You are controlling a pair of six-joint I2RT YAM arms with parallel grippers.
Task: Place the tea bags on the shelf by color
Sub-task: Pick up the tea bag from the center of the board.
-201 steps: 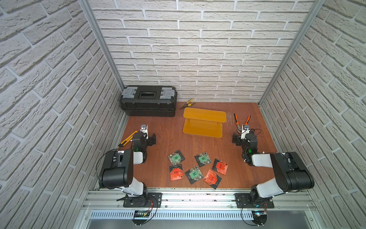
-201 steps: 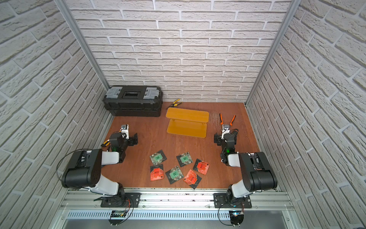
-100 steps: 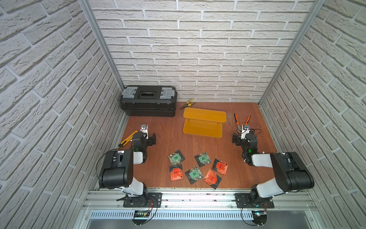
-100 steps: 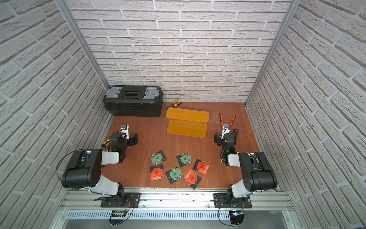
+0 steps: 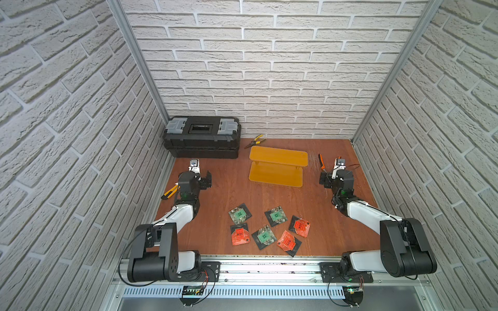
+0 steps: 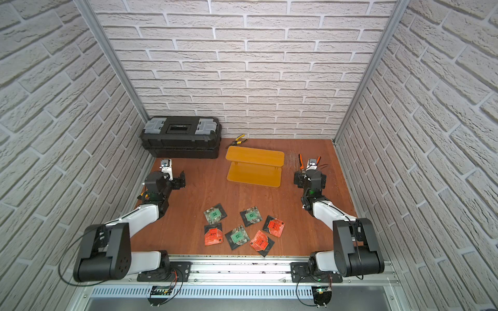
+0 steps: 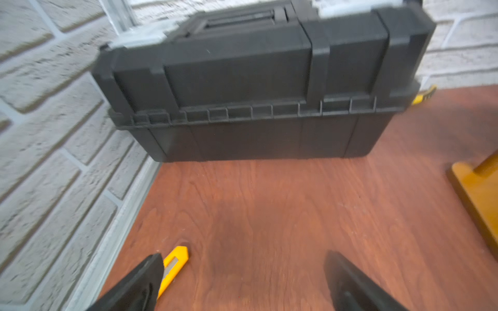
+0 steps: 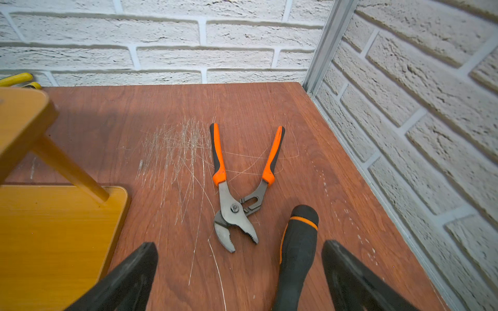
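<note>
Several tea bags lie loose on the wooden table near its front edge. Three are green (image 5: 238,214) (image 5: 276,216) (image 5: 264,236) and three are red-orange (image 5: 238,235) (image 5: 300,226) (image 5: 287,242). The yellow-orange two-tier shelf (image 5: 277,167) (image 6: 254,167) stands at the back centre with both plates bare. My left gripper (image 5: 206,180) (image 7: 244,257) hovers open at the left, far from the bags, facing the toolbox. At the right of the shelf my right gripper (image 5: 323,179) (image 8: 239,246) is open and holds nothing.
A black toolbox (image 5: 202,137) fills the back left corner, with yellow pliers (image 5: 254,140) beside it. Orange-handled pliers (image 8: 237,188) and a black-and-orange screwdriver handle (image 8: 296,250) lie under my right gripper. A yellow utility knife (image 7: 172,266) lies by the left wall.
</note>
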